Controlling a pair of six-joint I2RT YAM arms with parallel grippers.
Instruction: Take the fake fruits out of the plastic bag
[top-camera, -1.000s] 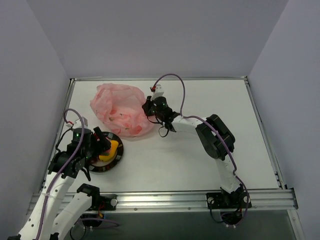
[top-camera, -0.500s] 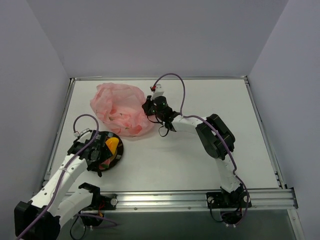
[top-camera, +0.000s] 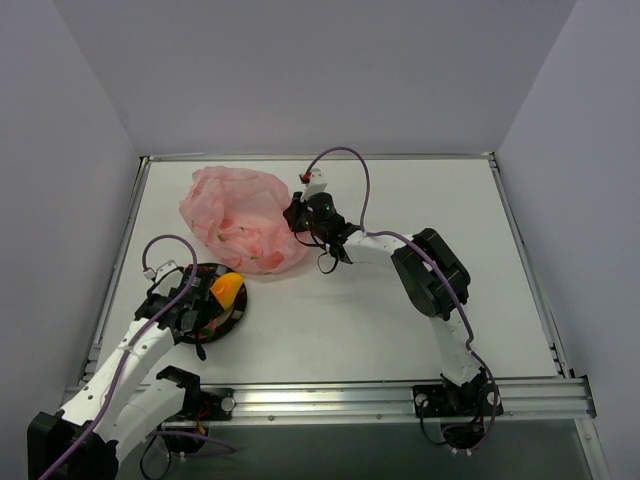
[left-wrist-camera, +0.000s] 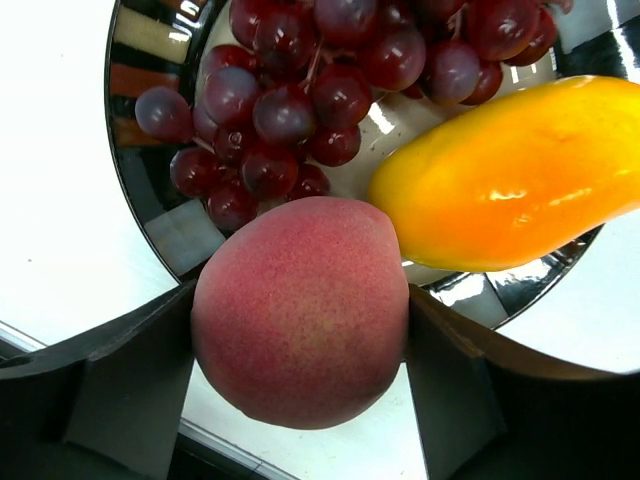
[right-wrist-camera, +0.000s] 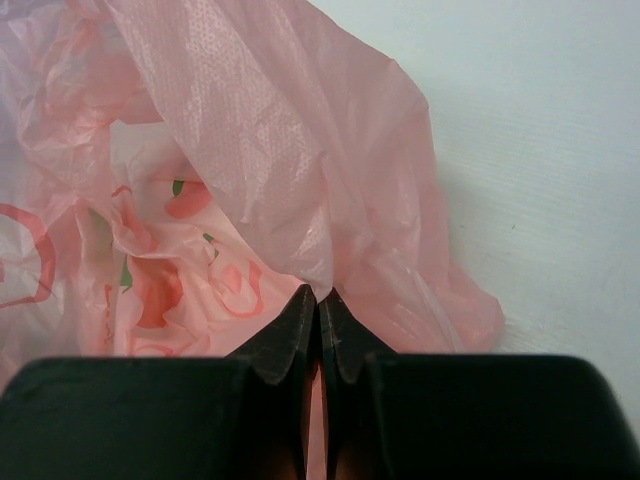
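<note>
Left pincer (left-wrist-camera: 300, 345) clasps the round, matte pink-red peach (left-wrist-camera: 300, 365) — right pincer (right-wrist-camera: 318, 325) pinches the crinkly pink bag (right-wrist-camera: 250, 150).

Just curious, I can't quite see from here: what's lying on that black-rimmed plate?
A dark grape bunch and an orange mango lie on the plate. The left gripper holds a peach over its rim. The fruit hides whether anything lies beneath.

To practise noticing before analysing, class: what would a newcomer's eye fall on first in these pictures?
The pink peach fills the left wrist view, gripped by the left gripper at the rim of the plate, where the dark red grapes and orange mango already lie. Near the middle of the table, the right gripper pinches a fold of the crinkly pink plastic bag.
</note>
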